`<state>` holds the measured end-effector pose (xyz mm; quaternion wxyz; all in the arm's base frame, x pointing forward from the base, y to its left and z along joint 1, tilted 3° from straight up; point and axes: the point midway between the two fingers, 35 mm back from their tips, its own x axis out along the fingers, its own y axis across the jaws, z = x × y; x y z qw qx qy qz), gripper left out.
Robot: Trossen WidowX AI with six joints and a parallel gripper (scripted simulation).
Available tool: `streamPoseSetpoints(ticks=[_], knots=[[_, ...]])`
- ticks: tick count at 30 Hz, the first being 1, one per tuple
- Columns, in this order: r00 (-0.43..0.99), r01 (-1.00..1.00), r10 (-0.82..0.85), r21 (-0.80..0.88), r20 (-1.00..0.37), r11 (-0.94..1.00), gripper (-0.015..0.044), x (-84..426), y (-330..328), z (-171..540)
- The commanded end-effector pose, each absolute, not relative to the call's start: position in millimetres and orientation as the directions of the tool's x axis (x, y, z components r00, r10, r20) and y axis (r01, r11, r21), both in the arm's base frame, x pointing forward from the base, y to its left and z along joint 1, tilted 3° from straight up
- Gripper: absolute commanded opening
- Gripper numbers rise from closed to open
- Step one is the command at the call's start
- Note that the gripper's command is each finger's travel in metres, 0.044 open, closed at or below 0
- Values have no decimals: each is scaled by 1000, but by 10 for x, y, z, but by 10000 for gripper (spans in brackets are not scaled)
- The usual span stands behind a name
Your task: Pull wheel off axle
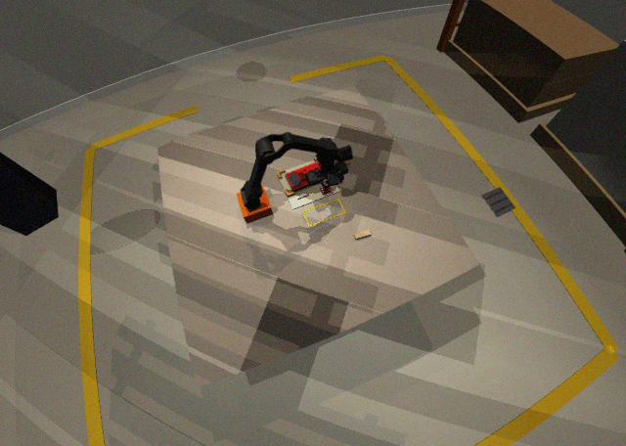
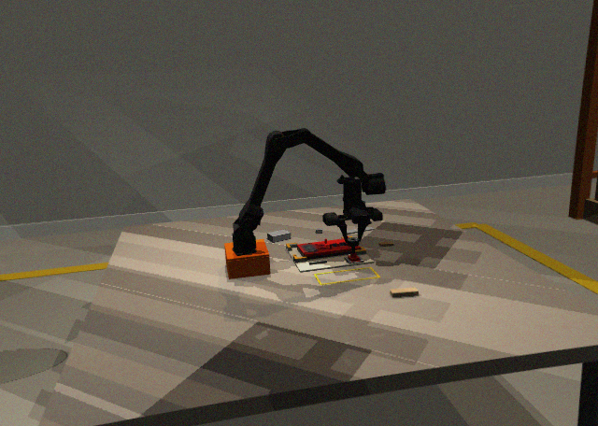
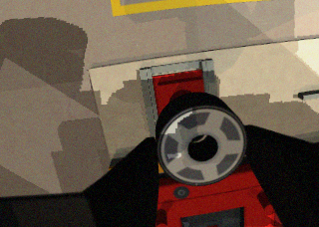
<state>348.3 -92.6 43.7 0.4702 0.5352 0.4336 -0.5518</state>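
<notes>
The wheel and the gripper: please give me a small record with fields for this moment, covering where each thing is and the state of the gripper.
wheel: black tyre with grey spoked hub, between the two black fingers, above the red fixture
gripper: black parallel-jaw gripper, shut on the wheel, pointing down
axle: cannot be seen; whether the wheel is off it cannot be told
marked area: yellow outlined rectangle on the table, beside the white base plate, nothing inside it
wheel in marked area: no
other things: small tan wooden block, apart from the rectangle
</notes>
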Motion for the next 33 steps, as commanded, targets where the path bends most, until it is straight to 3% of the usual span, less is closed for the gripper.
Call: streamPoseSetpoints(ticks=[1,21,33], knots=[[17,982,-59,28,-998,-185,0,3487,-929,464],[11,983,-54,21,-998,-183,0,3424,-904,762],[12,983,-62,24,-998,-184,0,3070,-1475,839]])
